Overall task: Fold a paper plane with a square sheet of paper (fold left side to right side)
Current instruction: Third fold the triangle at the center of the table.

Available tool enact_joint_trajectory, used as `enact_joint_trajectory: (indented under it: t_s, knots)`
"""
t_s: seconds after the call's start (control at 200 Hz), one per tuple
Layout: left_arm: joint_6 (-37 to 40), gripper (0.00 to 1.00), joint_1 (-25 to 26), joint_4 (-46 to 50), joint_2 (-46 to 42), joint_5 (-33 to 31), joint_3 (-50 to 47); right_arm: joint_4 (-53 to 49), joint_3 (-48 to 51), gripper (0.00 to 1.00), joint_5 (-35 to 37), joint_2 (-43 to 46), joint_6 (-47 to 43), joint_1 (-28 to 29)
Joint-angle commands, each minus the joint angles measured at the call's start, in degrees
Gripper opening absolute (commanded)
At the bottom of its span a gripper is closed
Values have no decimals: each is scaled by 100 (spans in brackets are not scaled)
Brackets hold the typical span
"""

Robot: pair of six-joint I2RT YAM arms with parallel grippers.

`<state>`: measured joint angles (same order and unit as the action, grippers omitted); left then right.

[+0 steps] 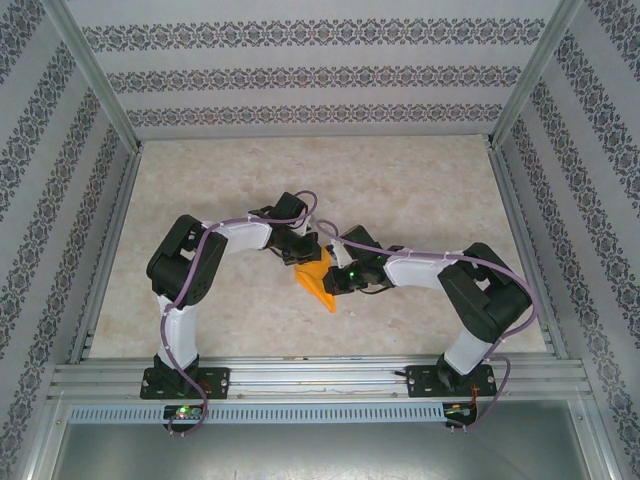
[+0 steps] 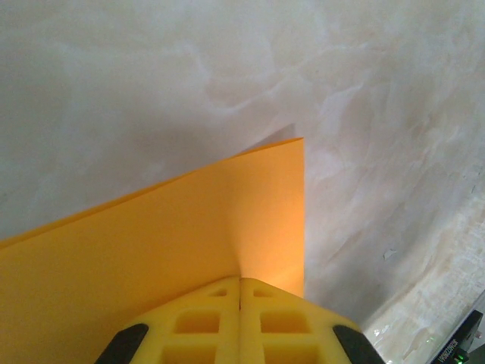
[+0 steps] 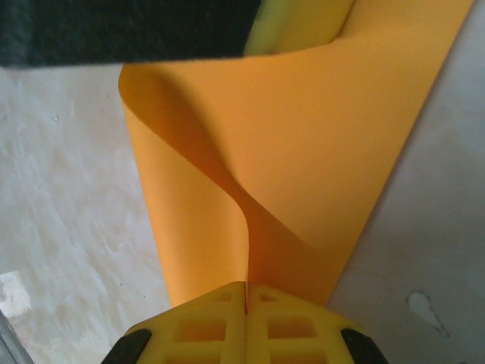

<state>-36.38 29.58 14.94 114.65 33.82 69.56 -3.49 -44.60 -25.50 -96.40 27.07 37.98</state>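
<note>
The left pincer (image 2: 240, 284) and right pincer (image 3: 246, 288) are each clamped on the thin bright orange sheet of paper (image 3: 318, 152), which curls over just ahead of the right one.

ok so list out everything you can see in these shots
sheet of paper: one, bright orange, mid-table, curled between the two grippers
table: one, pale marbled beige, under everything
walls: three, white with grey patterned bands, around the table
metal rail: one, silver, near edge, under the arm bases
left arm: one, black and white with purple cable, left of the paper
right arm: one, same colours, right of the paper
left gripper: one, yellow fingers, shut on the paper
right gripper: one, yellow fingers, shut on the paper
</note>
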Motion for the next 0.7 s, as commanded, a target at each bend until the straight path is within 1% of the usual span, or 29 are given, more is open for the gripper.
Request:
enact_joint_trajectory:
  t_s: [0.0, 0.699]
  knots:
    - [96, 0, 85, 339, 189, -174, 18, -117, -171, 0, 150, -105, -100, -70]
    - [70, 0, 90, 290, 189, -160, -8, -45, -321, 0, 67, -263, -147, -71]
